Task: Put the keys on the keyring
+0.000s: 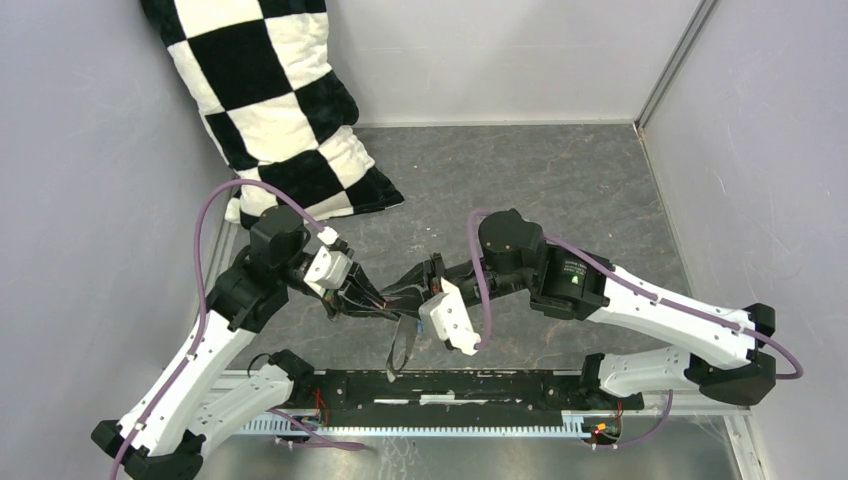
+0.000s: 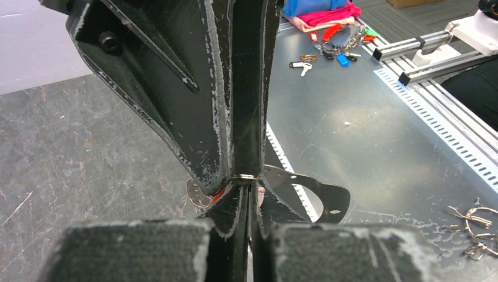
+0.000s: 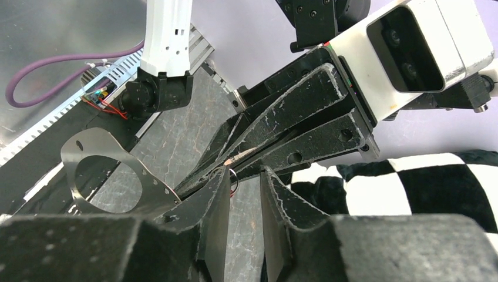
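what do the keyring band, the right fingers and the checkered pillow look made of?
keyring: looks like thin sheet metal, with a dull grey sheen and small punched holes; coated plastic not ruled out.
right fingers: probably hard black plastic, matte, edges scuffed whitish.
pillow: plush fabric, with fuzzy black-and-white checks and a soft bulging shape.

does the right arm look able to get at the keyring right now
Probably yes: the keyring hangs just beside the right gripper, whose jaws stand open, nothing between, though the left gripper seems to pinch its end.
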{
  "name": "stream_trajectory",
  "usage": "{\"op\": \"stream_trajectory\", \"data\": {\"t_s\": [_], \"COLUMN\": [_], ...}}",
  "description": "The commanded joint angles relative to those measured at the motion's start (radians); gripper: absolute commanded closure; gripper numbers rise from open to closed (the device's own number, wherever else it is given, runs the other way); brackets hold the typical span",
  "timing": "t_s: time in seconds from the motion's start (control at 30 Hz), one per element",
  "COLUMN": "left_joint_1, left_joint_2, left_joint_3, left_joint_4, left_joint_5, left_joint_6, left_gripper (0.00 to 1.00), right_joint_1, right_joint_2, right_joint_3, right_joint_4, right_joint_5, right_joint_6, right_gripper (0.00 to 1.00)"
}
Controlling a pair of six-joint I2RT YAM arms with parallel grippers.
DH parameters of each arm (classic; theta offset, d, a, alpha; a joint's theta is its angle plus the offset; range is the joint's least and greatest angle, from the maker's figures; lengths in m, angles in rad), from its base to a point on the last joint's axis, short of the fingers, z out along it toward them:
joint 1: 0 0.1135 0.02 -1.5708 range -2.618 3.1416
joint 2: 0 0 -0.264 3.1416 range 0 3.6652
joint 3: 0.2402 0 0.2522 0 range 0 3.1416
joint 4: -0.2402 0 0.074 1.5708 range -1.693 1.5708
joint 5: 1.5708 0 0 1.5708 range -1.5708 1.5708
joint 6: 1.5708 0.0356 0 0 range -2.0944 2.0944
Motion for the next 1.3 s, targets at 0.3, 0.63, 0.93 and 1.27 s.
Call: {"op": "stream_trajectory", "data": {"t_s": [0.3, 0.63, 0.93, 1.27], "left_joint_1": [-0.004, -0.004, -0.004, -0.004], "left_joint_2": [-0.026, -0.042, -0.054, -0.066], "left_joint_3": [0.050, 0.047, 0.047, 0.042], "left_joint_4": [0.069, 0.069, 0.070, 0.070], "left_joint_5": [0.015, 0.022, 0.038, 0.035], "left_joint_6": [0.053, 0.079, 0.081, 0.084], "left_gripper": [0.98, 0.98, 0.98, 0.98], "right_joint_1": [0.001, -0.017, -0.135, -0.151], "right_joint_2": [0.090, 0.174, 0.213, 0.206], "right_joint_3": [0.184, 0.304, 0.315, 0.240], "right_joint_4": [-0.245, -0.355, -0.310, -0.187], "right_joint_5": [0.073, -0.004, -0.281, -0.328], "right_joint_6": [-0.035, 0.061, 0.232, 0.348], "right_gripper": [0.63, 0.58, 0.54, 0.47]}}
